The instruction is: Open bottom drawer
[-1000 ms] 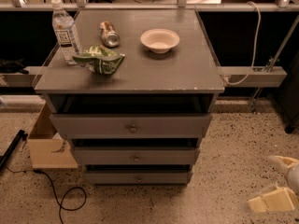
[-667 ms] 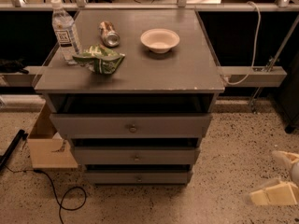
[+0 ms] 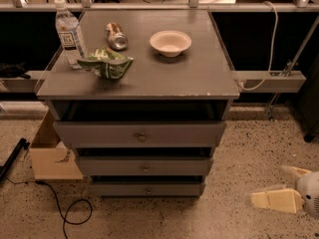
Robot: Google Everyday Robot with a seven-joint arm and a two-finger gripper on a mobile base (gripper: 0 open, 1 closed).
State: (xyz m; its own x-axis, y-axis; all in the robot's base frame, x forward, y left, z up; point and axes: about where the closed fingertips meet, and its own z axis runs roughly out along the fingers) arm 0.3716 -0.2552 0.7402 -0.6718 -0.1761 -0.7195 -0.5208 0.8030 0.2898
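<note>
- Cream fingers of the tool (image 3: 267, 183) stand apart, one above the other, with bare floor showing between them. They hold nothing and touch nothing.
- It hangs high over the floor (image 3: 234, 218), off the cabinet's (image 3: 222, 133) front right corner and well apart from it. Its white body runs off the right edge of the view.
- Lowest in the cabinet is the bottom drawer (image 3: 119, 188), just above the floor. It has a slim grey front and a small round knob (image 3: 148, 190) at its centre.
- The three fronts step back going down. The top drawer (image 3: 99, 133) juts out most, the middle drawer (image 3: 109, 166) less, and the bottom one sits furthest in, with a dark gap above each.
- Speckled floor lies open in front of the cabinet and to its right, between it and the tool.
- To the cabinet's left a cardboard box (image 3: 50, 156) stands against its side. A black cable (image 3: 67, 215) loops on the floor before it, and a black bar (image 3: 12, 159) lies further left.
- The grey counter (image 3: 199, 73) on top carries a bottle (image 3: 70, 34), a can (image 3: 116, 36), a crumpled bag (image 3: 105, 65) and a bowl (image 3: 170, 42).
- A white cord (image 3: 271, 39) hangs down to a rail to the cabinet's right.
</note>
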